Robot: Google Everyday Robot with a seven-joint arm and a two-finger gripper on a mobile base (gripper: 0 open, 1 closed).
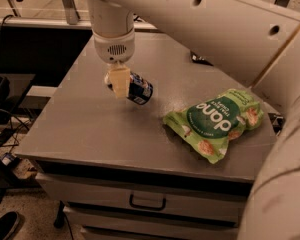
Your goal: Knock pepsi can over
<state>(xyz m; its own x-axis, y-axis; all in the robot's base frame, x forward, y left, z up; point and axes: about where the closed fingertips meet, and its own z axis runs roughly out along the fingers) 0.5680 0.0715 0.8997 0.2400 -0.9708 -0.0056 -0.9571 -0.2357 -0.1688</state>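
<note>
Closest to the camera, below the near edge of the tabletop (pixel 105 144), is a grey drawer front with a dark handle (pixel 147 202) at its middle. On the floor by the near left corner lies a dark shoe (pixel 2 226).

On the grey tabletop itself, toward the near right corner, a green snack bag (pixel 217 121) lies flat with its printed face up. One end points at the near edge and the other at the right edge.

Farther in, on the left half of the tabletop, my fingers (pixel 119 81) hang down from my white wrist (pixel 113 36), about midway between the near and far edges. They show as a cream pad pointing straight at the surface. They are closed on the pepsi can.

The pepsi can (pixel 139 89) sits between them, showing on the side toward the snack bag, partly hidden behind the pad. It is tipped well off upright, its dark blue body slanting down toward the near right. It is well apart from the bag.

Beyond that, near the far edge, a small dark object (pixel 200 59) peeks out from under my white upper arm (pixel 215 24), which crosses the far right corner.
</note>
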